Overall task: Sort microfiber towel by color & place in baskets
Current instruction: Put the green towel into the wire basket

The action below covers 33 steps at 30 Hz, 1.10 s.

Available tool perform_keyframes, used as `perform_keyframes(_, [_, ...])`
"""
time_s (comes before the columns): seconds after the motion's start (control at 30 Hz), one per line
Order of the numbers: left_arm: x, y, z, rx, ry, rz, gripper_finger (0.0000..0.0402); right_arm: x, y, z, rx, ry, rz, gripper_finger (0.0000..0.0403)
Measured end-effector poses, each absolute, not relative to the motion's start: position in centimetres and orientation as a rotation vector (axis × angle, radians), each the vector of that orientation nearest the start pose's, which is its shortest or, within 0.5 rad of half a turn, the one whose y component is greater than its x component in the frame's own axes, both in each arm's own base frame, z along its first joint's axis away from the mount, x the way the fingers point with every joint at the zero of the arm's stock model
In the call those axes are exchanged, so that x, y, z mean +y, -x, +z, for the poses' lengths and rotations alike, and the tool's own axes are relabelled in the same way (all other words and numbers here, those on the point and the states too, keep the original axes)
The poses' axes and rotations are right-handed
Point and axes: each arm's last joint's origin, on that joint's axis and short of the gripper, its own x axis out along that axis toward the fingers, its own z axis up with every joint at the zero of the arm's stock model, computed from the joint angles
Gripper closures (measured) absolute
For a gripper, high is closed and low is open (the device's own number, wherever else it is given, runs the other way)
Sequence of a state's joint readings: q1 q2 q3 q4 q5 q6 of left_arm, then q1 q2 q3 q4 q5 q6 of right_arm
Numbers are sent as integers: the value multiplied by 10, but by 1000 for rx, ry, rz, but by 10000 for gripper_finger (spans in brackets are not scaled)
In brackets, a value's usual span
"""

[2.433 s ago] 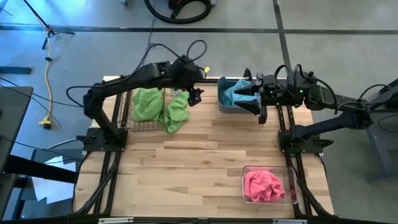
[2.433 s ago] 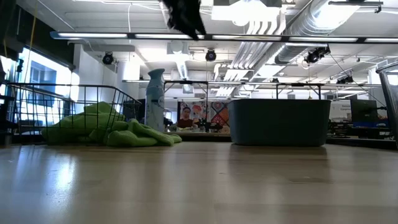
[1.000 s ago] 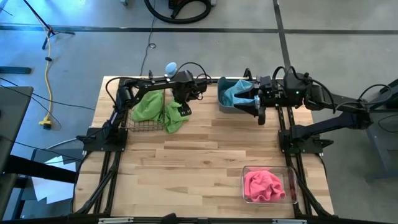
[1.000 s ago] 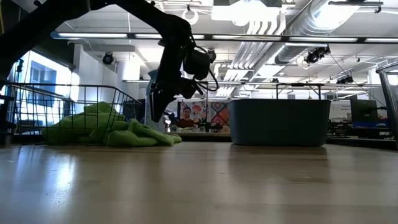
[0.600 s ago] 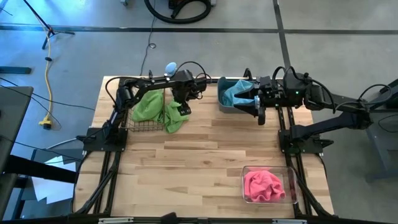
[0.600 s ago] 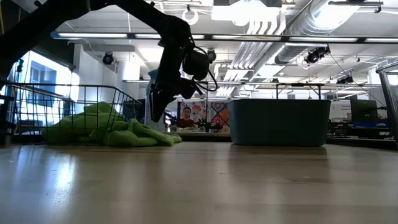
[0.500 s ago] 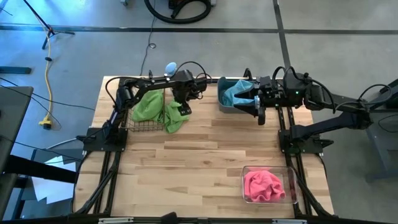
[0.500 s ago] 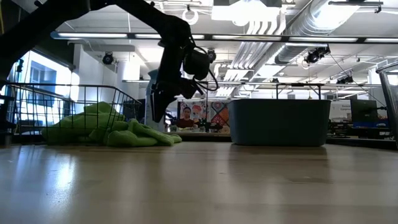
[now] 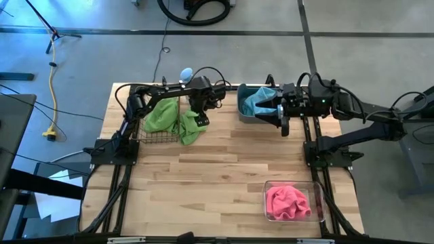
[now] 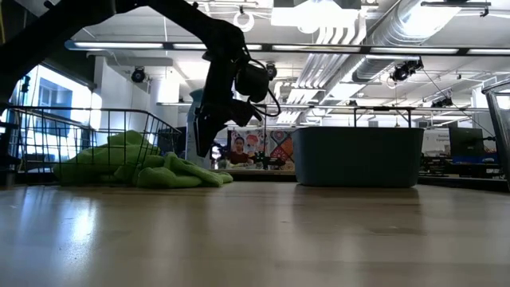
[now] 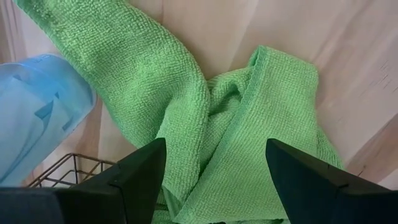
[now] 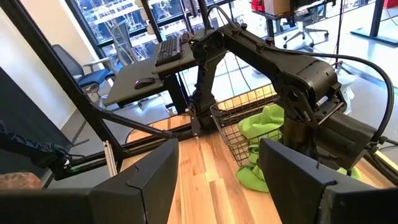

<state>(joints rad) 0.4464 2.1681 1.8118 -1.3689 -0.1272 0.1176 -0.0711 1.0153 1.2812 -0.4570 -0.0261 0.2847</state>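
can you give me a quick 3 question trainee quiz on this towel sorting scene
1. True or false: the pink towel lies in the clear box.
2. Which container holds the teal towel? A) wire basket B) grey tub C) clear box
3. Fill in: the left end effector hangs open over a ____ towel that spills out of the wire basket onto the table.

Key
1. True.
2. B, the grey tub, with the right end effector open beside it.
3. Green: the green towel lies partly on bare wood, between the open fingers in the left wrist view.
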Motion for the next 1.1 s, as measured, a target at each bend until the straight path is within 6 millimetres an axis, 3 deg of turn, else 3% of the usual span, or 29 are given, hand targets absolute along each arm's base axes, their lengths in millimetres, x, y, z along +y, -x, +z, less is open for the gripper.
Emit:
perform_keyframes(0.5, [178, -363, 197, 1738, 196, 321, 138, -13, -196, 430, 200, -300, -75, 183])
perform_keyframes(0.8, [180, -366, 173, 1811, 228, 304, 138, -13, -195, 430, 206, -300, -76, 183])
perform_keyframes(1.1, [191, -362, 171, 1813, 236, 341, 138, -13, -195, 428, 219, -301, -77, 183])
